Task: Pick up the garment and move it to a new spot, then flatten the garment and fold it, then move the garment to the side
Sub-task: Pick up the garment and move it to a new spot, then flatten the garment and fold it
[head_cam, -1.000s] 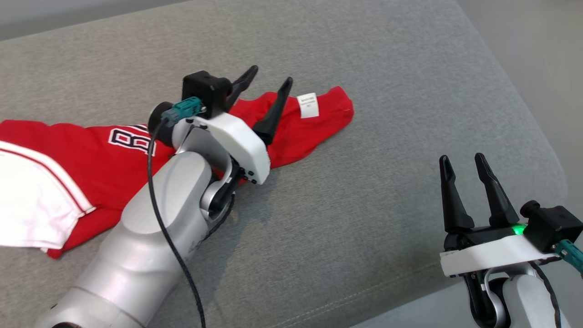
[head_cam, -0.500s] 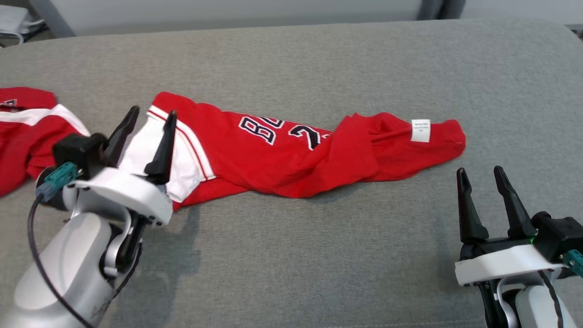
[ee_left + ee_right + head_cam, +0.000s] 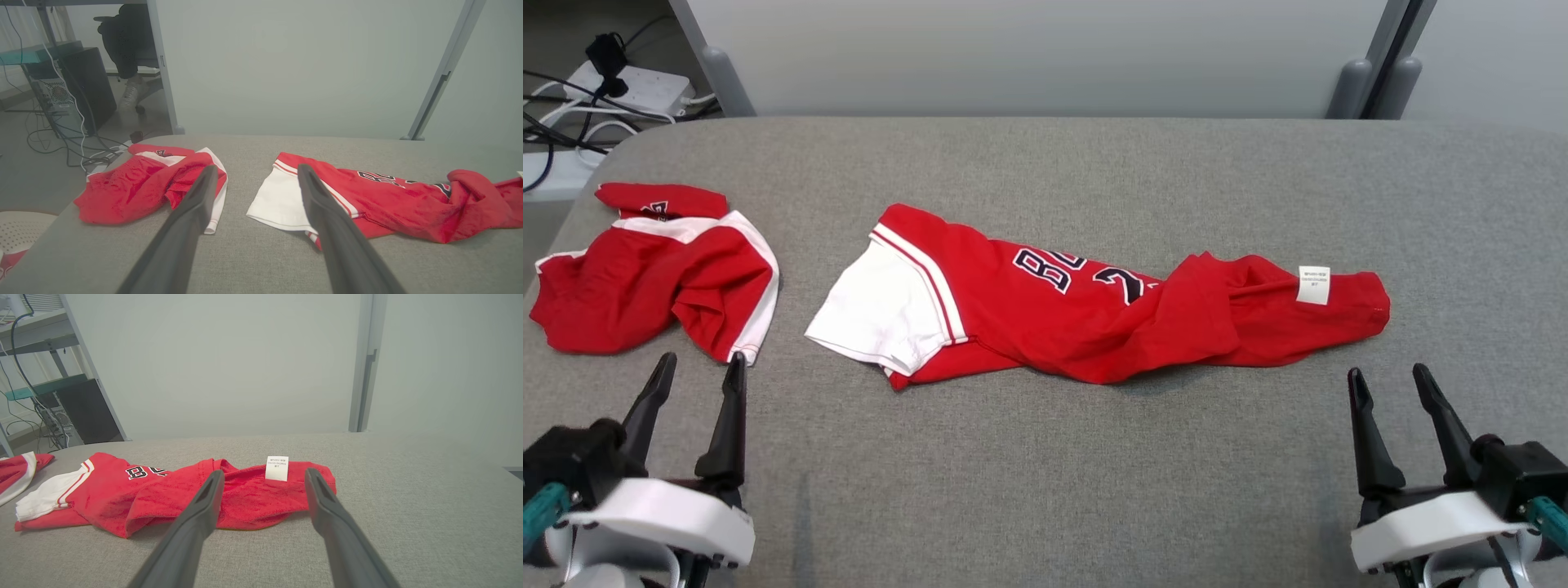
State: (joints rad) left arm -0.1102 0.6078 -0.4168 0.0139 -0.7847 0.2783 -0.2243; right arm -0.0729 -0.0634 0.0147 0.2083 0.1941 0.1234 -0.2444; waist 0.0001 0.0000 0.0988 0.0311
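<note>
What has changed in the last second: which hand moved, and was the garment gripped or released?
The left hand drew back from over the red garment to the head view's lower left, open all along, gripping nothing. The whole picture shifted too, so the camera moved. Unchanged: the garment's crumpled lie on the grey surface; the right hand, open at lower right.
</note>
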